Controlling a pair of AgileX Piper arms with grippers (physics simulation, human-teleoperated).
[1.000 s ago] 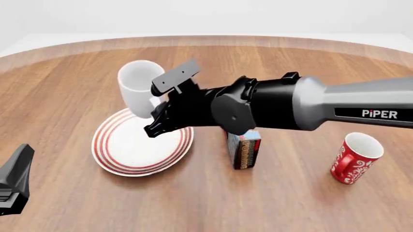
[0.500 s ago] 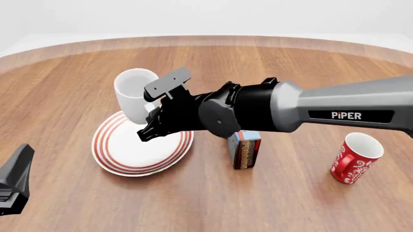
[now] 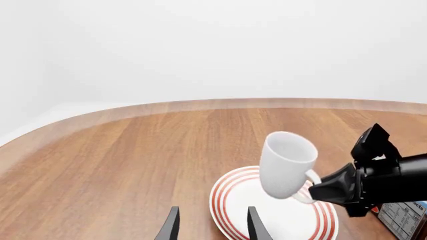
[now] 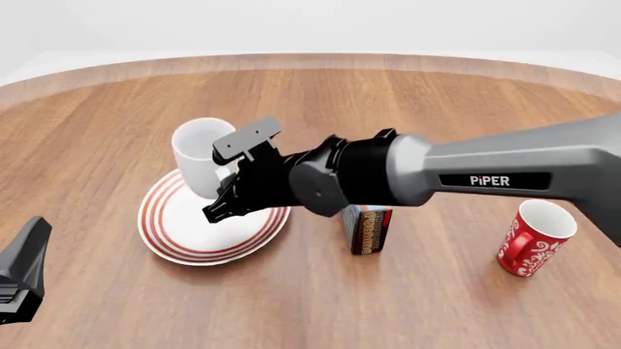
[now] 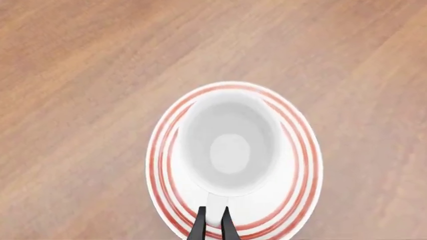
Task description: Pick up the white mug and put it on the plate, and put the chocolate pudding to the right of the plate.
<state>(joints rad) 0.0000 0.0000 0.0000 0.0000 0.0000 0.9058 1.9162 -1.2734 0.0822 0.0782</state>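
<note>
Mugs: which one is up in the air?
The white mug, held by its handle in the right end effector above the plate. The red mug stands on the table by itself, far from both arms.

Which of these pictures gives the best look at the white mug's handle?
The left wrist view: the white mug shows side-on, its handle pinched by the right gripper. The right wrist view looks straight into the mug; in the front view the arm hides the handle.
</note>
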